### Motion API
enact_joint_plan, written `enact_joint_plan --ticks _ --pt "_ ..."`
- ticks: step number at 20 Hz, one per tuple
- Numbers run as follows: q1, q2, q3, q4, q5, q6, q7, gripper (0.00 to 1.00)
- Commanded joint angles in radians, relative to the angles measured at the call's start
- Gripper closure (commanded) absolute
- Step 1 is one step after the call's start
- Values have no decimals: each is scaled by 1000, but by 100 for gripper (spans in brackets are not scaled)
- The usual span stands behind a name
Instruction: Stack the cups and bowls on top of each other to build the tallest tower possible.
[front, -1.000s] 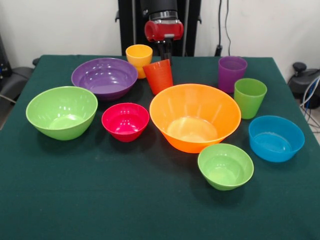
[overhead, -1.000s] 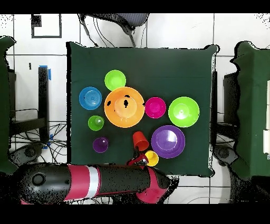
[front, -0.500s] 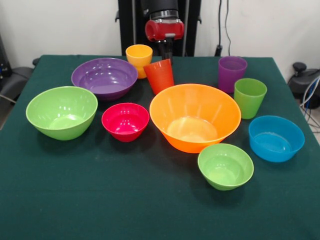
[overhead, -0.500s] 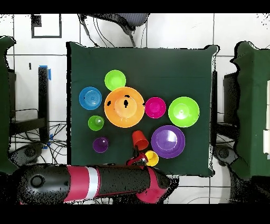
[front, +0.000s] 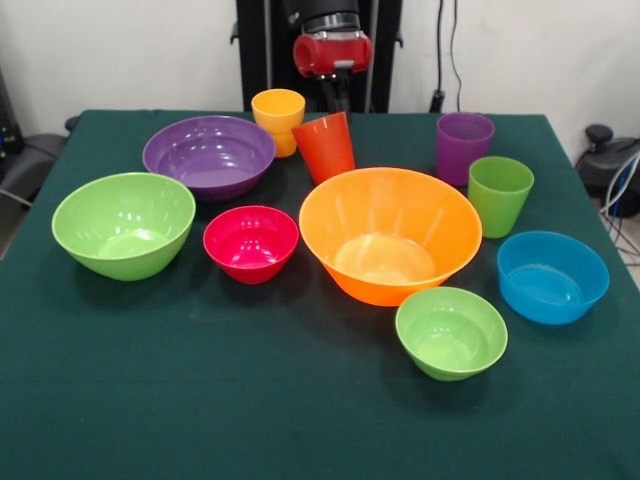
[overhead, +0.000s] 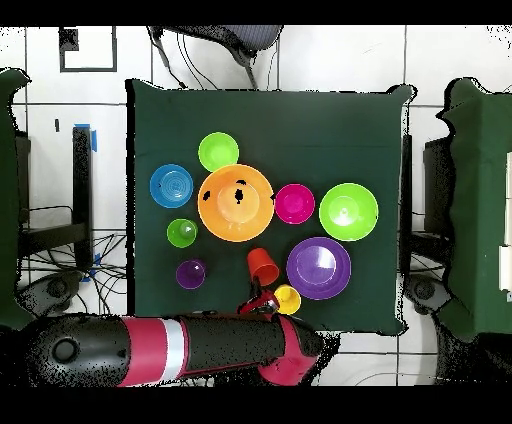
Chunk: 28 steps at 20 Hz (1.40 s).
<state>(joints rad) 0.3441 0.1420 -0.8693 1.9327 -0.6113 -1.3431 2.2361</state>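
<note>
Front view: the gripper (front: 338, 100) hangs at the far edge of the desk (front: 300, 400), its dark fingers reaching down behind the rim of the tilted red-orange cup (front: 324, 146); whether the jaws are open, closed or gripping that cup cannot be told from either view. A yellow cup (front: 278, 120) stands just beside the tilted one, next to the big purple bowl (front: 209, 154). The biggest orange bowl (front: 390, 233) sits in the middle of the green cloth, with the magenta-red bowl (front: 251, 241) close beside it and the big light green bowl (front: 124, 223) further out on that side. The small light green bowl (front: 451, 331) lies nearest the camera, touching or almost touching the orange one, and the blue bowl (front: 552, 275) sits near it. A purple cup (front: 464, 146) and a green cup (front: 499, 194) stand upright close together. All bowls rest open side up, none stacked (no brand, label or writing can be read anywhere). Overhead, the red and black arm (overhead: 200, 345) lies along the desk's edge.
</note>
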Motion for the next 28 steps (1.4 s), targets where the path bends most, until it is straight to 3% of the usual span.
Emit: enact_joint_plan --ticks 1,5,22,28 --pt "25 -17 66 -147 -130 180 20 100" --pt "37 -46 66 -160 -203 222 52 100" --pt "50 -40 128 -180 -225 392 -4 100" --pt "59 -40 153 -192 -240 462 24 100"
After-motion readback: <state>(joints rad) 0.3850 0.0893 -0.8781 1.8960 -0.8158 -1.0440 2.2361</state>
